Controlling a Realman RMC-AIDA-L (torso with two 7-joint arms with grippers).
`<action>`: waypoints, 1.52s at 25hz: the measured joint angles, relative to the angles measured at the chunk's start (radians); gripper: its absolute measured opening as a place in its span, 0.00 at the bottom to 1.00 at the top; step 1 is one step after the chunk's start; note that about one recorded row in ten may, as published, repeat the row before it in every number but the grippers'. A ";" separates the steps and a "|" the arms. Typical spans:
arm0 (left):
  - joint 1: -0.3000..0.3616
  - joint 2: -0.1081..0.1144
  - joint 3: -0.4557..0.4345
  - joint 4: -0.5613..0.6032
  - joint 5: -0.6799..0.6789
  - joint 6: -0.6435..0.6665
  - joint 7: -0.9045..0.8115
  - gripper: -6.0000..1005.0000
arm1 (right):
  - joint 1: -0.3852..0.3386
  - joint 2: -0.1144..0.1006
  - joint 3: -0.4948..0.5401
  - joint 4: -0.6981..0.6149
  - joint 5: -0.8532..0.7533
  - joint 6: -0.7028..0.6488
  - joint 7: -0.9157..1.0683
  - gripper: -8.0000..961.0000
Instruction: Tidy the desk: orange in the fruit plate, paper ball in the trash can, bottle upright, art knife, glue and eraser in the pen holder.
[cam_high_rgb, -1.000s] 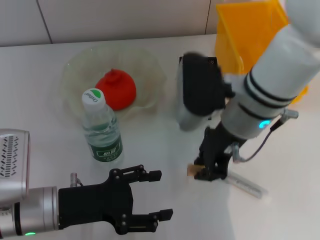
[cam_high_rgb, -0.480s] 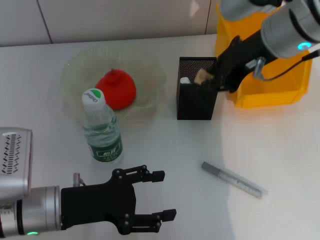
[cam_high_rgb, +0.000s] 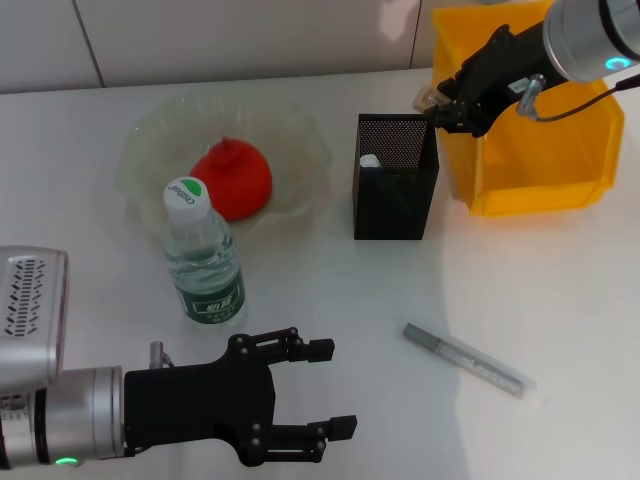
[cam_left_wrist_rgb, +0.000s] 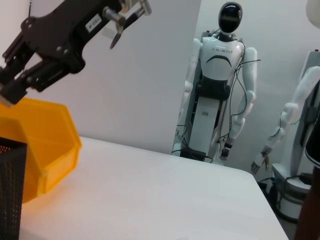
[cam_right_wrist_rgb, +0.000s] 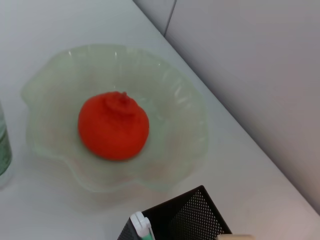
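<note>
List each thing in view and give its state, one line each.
Red-orange wrinkled orange: lying in the pale-green scalloped fruit plate.
Clear plastic bottle: upright, capped.
Black mesh pen holder: upright, white item inside.
Yellow plastic trash can: upright.
Grey pen-like tool: flat on the table.
Right end effector: above the holder's rim.
Left end effector: open, idle.

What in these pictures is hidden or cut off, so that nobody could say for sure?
- Trash can: head view, its inside is masked by the right arm and the top edge.
- Pen holder: only a white tip shows inside; the mesh hides the rest.
- Right tool: something beige sits at its tip, too small to name.
- Bottle: right wrist view, cut by the edge.
</note>
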 joint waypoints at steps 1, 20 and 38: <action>0.000 0.000 0.000 0.000 0.000 0.001 0.000 0.80 | 0.003 0.000 0.000 0.015 0.000 0.006 -0.002 0.33; 0.000 0.001 -0.007 0.002 0.000 0.016 0.000 0.80 | 0.056 0.003 -0.051 0.160 -0.001 0.101 0.007 0.36; 0.006 0.003 -0.012 0.002 -0.006 0.036 0.008 0.80 | -0.034 0.007 -0.056 -0.250 -0.004 -0.402 0.298 0.67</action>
